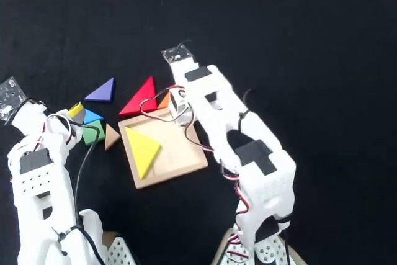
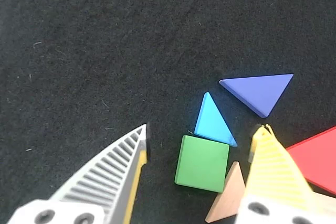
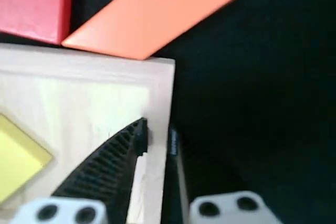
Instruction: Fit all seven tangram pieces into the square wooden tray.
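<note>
Lying flat in pale square wooden tray (image 1: 180,151), one smooth yellow triangle (image 1: 144,148)

- High view: fixed above, facing down over the whole desk (image 1: 322,60), arm bases nearest.
- Left wrist view: close, facing down past the left tool (image 2: 203,128). Shares the green square (image 2: 202,163) with the high view.
- Right wrist view: very close over a tray (image 3: 79,87) corner, past the right tool (image 3: 156,132). Shares the yellow triangle with the high view.
</note>
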Tool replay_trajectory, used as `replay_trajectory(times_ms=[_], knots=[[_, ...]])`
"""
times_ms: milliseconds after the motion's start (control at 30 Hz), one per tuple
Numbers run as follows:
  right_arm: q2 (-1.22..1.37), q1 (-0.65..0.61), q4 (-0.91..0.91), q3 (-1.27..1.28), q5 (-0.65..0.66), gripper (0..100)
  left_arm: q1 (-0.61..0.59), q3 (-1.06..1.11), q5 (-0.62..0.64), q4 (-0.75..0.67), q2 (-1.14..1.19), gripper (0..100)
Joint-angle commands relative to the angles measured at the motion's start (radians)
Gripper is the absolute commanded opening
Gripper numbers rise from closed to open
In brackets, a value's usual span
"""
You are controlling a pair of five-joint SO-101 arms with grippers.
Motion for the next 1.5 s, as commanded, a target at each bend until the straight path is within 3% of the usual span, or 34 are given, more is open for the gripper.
replay_trajectory(times_ms=[0, 267, 467, 633, 833, 1133, 1300, 1467], knots=[[-0.005, 0.069, -0.002, -0.031, -0.002, 1.8, 0.012, -0.005, 0.005, -0.017, -0.003, 31], [-0.077, 0.232, -0.008, 0.061, -0.1, 1.8, 0.012, -0.005, 0.008, -0.017, -0.003, 31], [-0.134, 0.232, -0.054, 0.151, -0.17, 1.8, 0.013, -0.005, 0.009, -0.017, -0.003, 31], [-0.194, 0.19, -0.041, 0.165, -0.147, 3.1, 0.013, -0.005, 0.009, -0.017, -0.003, 31], [-0.36, 0.14, 0.028, 0.163, -0.052, 20.2, 0.013, -0.005, 0.009, -0.017, -0.003, 31], [-0.535, 0.141, 0.135, 0.166, -0.006, 20.8, 0.021, -0.005, 0.011, -0.018, -0.003, 31], [-0.599, 0.209, 0.129, 0.26, -0.005, 20.8, 0.208, -0.11, -0.063, 0.023, 0.006, 31], [-0.662, 0.359, -0.012, 0.398, 0.028, 20.8, 0.45, -0.499, -0.19, 0.307, 0.17, 31]])
